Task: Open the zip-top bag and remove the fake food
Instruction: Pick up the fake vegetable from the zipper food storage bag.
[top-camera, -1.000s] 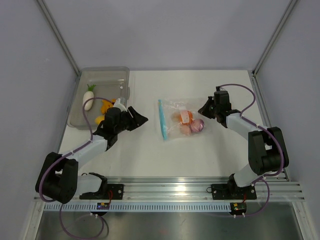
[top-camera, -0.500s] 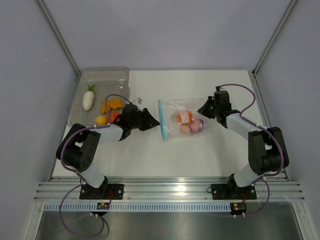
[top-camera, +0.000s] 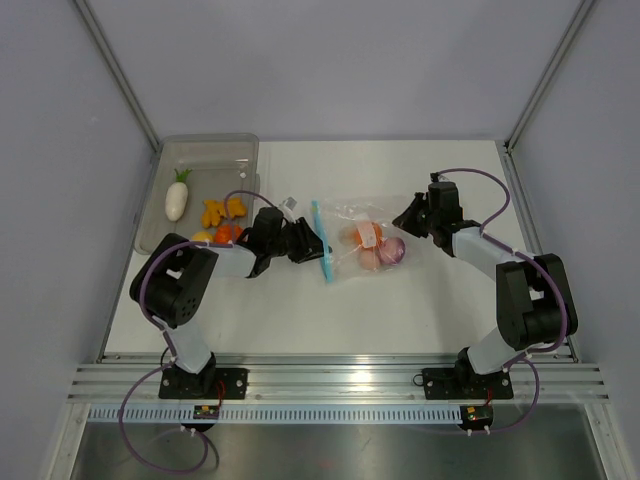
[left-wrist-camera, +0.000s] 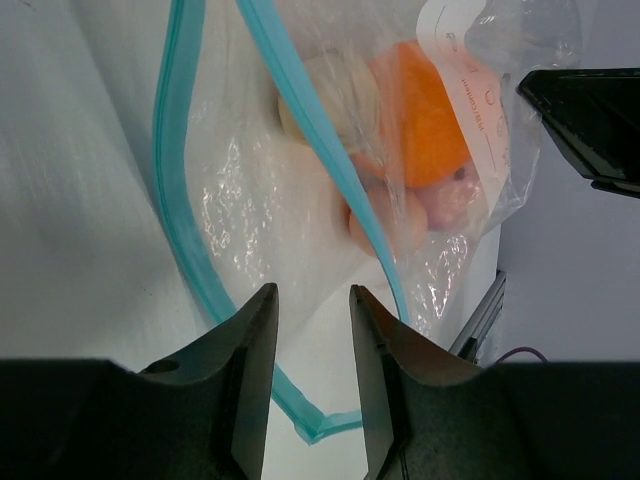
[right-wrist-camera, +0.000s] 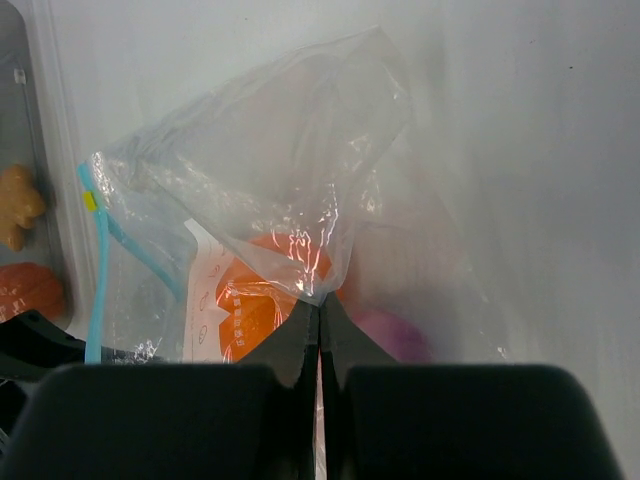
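The zip-top bag (top-camera: 362, 238) lies mid-table, its light blue zip strip (top-camera: 320, 242) on the left. Its mouth gapes open in the left wrist view (left-wrist-camera: 250, 200). Inside are an orange piece (left-wrist-camera: 430, 110), two pale pinkish eggs (left-wrist-camera: 388, 222) and a purple onion (right-wrist-camera: 392, 336). My left gripper (top-camera: 306, 243) is open at the bag's mouth, with the lower zip strip (left-wrist-camera: 300, 405) between its fingers (left-wrist-camera: 262, 310). My right gripper (top-camera: 408, 220) is shut on the bag's clear film at its right edge (right-wrist-camera: 320, 300).
The smoky-grey tray (top-camera: 200, 155) stands at the back left. It holds a white radish (top-camera: 178, 197), orange pieces (top-camera: 225, 209) and a yellow piece (top-camera: 203, 237). The tray's edge and an orange piece (right-wrist-camera: 15, 205) show in the right wrist view.
My left arm has swung right from beside the tray to the bag's zip strip. The right gripper and the bag have hardly moved.
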